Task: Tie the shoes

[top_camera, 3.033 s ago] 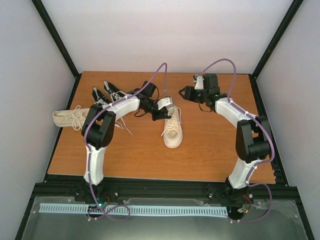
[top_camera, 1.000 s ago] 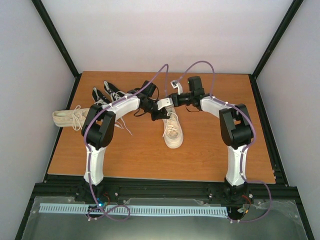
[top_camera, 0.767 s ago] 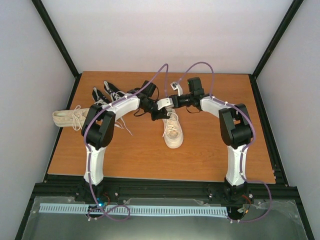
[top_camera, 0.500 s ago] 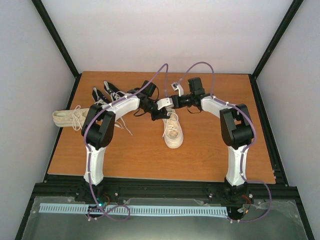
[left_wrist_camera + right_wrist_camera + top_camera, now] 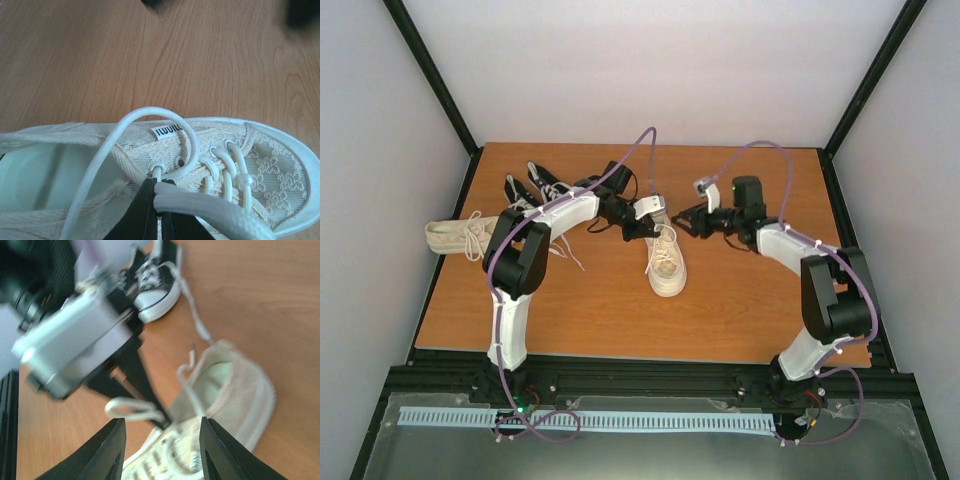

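A cream shoe (image 5: 667, 262) lies at the table's middle, toe toward me. My left gripper (image 5: 646, 231) is over its tongue end, shut on a loop of its pale lace (image 5: 150, 112) just above the top eyelets; the gripper (image 5: 159, 195) shows pinching the lace base. My right gripper (image 5: 684, 221) is open and empty just right of the shoe's heel end, pointing at the left gripper. In the blurred right wrist view its gripper (image 5: 161, 450) frames the loop (image 5: 131, 410). A second cream shoe (image 5: 455, 236) lies far left. Two black shoes (image 5: 525, 192) (image 5: 552, 183) stand behind the left arm.
The black shoes' loose white laces trail forward under the left arm (image 5: 570, 255). One black shoe (image 5: 155, 287) shows in the right wrist view beyond the left gripper's body (image 5: 75, 340). Black frame rails (image 5: 450, 110) border the wooden table (image 5: 740, 300).
My right gripper came in close to the left gripper from the back right, then pulled back to the right and lower. The left gripper and the shoes stayed put.
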`<action>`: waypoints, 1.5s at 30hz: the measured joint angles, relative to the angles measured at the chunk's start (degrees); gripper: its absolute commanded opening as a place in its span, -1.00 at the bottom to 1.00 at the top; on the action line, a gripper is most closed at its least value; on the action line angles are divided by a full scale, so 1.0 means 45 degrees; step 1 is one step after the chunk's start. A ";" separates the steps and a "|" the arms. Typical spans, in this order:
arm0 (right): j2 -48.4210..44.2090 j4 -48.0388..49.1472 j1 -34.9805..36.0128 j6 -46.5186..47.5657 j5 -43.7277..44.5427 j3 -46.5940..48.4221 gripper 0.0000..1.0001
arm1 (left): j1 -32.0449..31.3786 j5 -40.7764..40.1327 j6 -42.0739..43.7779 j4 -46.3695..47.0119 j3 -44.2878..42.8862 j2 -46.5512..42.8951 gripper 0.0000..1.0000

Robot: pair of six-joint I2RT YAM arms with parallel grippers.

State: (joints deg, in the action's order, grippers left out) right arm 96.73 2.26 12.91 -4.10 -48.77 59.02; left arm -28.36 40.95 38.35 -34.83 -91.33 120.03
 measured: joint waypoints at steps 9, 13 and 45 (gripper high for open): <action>-0.0665 0.2909 0.1875 0.1088 0.0457 -0.2176 0.03 | 0.0000 -0.0010 0.0000 -0.0039 -0.0029 0.0000 -0.98; -0.0393 0.3895 0.1991 0.1098 0.0452 -0.2137 0.04 | 0.0000 -0.0010 0.0000 -0.0053 -0.0039 0.0000 -0.98; 0.0369 0.3745 0.1972 0.1384 0.0709 -0.1695 -0.94 | 0.0000 -0.0233 -0.0073 -0.0384 -0.0131 0.0000 -0.14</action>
State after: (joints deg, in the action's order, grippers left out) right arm 98.39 19.11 21.78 2.13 -45.58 51.40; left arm -28.36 39.90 38.02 -36.56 -91.92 120.03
